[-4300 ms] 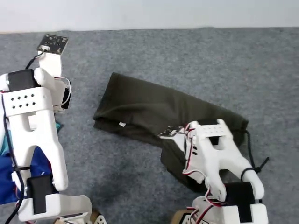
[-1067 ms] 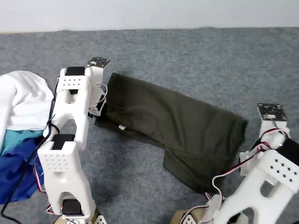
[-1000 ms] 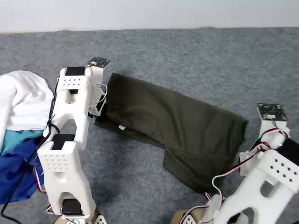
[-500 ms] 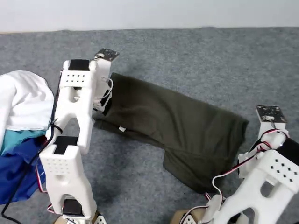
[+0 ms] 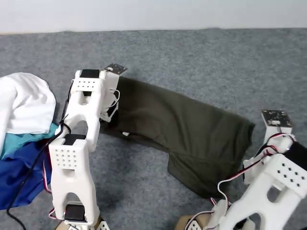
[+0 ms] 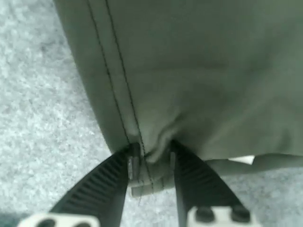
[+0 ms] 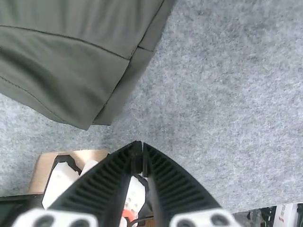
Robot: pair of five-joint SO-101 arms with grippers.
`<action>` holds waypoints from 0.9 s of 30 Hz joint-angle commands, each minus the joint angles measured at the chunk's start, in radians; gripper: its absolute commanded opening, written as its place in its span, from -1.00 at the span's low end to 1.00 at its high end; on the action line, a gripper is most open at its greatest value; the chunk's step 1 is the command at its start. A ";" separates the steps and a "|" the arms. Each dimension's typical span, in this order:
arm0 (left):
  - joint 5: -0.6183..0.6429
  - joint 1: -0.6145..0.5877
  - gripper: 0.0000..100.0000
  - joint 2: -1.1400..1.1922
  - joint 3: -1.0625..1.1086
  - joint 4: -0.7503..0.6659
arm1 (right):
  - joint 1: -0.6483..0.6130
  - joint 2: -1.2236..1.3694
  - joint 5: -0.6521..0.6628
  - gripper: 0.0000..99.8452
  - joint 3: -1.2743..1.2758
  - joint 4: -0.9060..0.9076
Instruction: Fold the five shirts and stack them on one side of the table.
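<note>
At the desk's left edge lies a heap of a white shirt, a teal shirt and a blue shirt. The olive shirt lies mid-desk, its long axis running from far left to near right. A small white tag has no legible print. The left gripper is part open around the olive shirt's stitched hem at its far-left end. The right gripper is clenched on nothing over bare desk beside the near-right end.

You had a grey, carpet-like table cover spread across the whole work surface. A plain pale wall ran along its far edge. At the near edge, a small piece of tan board lay flat against the grey.
</note>
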 commanded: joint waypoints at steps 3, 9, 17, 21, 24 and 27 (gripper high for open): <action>-0.043 -0.017 -0.76 -0.011 -0.033 0.110 | 0.005 -0.030 -0.009 -0.98 -0.006 0.007; -0.075 -0.040 -0.87 -0.092 -0.062 0.158 | 0.005 -0.030 -0.008 -0.98 -0.006 0.005; -0.069 -0.038 -0.86 -0.235 -0.064 0.133 | -0.160 -0.028 -0.014 -0.98 -0.005 0.007; -0.069 -0.057 -0.86 -0.307 -0.094 0.133 | -0.265 -0.019 -0.014 -0.98 -0.005 0.002; -0.068 -0.075 -0.86 -0.373 -0.107 0.135 | -0.360 -0.018 -0.009 -0.98 -0.005 0.001; -0.068 -0.080 -0.86 -0.445 -0.101 0.137 | -0.456 -0.018 -0.006 -0.98 -0.003 0.008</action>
